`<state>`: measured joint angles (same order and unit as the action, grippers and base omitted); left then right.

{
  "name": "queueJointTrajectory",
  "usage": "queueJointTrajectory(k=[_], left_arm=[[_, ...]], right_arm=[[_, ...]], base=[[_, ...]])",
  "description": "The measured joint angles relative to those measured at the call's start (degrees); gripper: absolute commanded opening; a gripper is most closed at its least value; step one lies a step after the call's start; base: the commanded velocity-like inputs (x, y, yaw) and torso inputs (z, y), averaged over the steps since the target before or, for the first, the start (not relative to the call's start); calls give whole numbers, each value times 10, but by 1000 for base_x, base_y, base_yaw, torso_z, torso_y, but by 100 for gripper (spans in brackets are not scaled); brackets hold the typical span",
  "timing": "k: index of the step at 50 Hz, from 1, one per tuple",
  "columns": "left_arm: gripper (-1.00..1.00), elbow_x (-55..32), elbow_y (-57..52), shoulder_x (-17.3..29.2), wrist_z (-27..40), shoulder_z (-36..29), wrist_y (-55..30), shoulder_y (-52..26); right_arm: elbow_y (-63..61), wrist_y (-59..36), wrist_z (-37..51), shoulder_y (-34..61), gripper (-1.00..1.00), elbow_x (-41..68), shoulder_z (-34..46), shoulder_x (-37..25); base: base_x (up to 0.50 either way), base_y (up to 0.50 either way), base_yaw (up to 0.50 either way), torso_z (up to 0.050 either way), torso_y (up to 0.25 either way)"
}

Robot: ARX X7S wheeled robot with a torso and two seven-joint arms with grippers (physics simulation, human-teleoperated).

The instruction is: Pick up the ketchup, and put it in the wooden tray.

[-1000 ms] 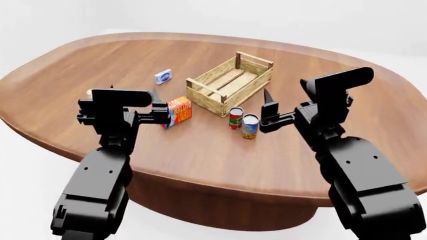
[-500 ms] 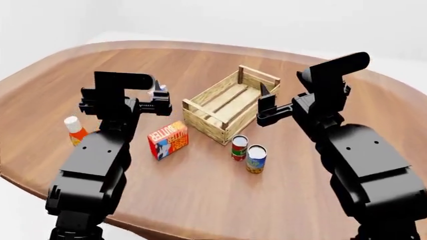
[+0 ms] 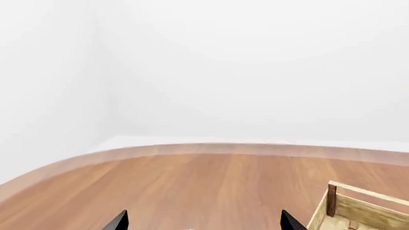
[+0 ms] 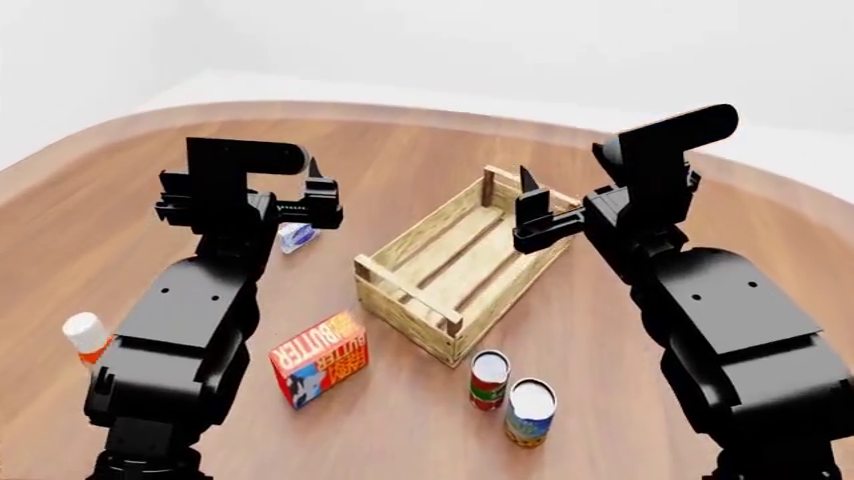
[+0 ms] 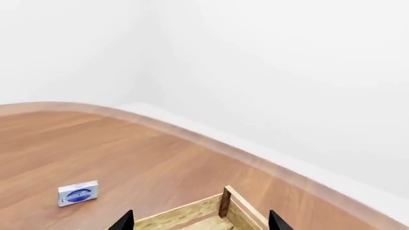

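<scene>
The approach has not begun. Nearest the robot, two cans [image 4: 511, 396] and a butter box [image 4: 319, 357] stand in front of the wooden tray [image 4: 461, 264]. The ketchup [image 4: 88, 337] stands far left of the tray, half hidden behind the left arm. Both the left gripper [image 4: 320, 200] and the right gripper [image 4: 531, 207] hover empty, fingers apart. The left must drop toward the bottle. A small blue packet [image 5: 78, 193] lies beyond.

View closer over wooden tray [image 4: 461, 275]
</scene>
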<state>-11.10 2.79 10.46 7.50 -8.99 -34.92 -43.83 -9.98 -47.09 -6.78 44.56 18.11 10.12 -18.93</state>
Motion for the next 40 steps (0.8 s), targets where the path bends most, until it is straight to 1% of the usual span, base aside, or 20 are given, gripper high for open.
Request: queueJointTrajectory(k=[15, 29, 34, 40], left_arm=[[100, -7, -4, 4, 1, 0, 3, 3], [100, -20, -28, 14, 5, 9, -17, 15], [100, -32, -66, 27, 9, 19, -54, 26], [100, -54, -134, 49, 16, 46, -115, 43]], right_arm=[[3, 6, 1, -2, 100, 2, 1, 0], [-1, 9, 7, -4, 100, 4, 1, 1], [-4, 9, 9, -5, 100, 5, 1, 1], [-8, 7, 11, -6, 100, 6, 1, 0]], base=[[473, 124, 0, 0, 1], [0, 0, 0, 0, 1], [0, 0, 0, 0, 0], [0, 0, 0, 0, 0]])
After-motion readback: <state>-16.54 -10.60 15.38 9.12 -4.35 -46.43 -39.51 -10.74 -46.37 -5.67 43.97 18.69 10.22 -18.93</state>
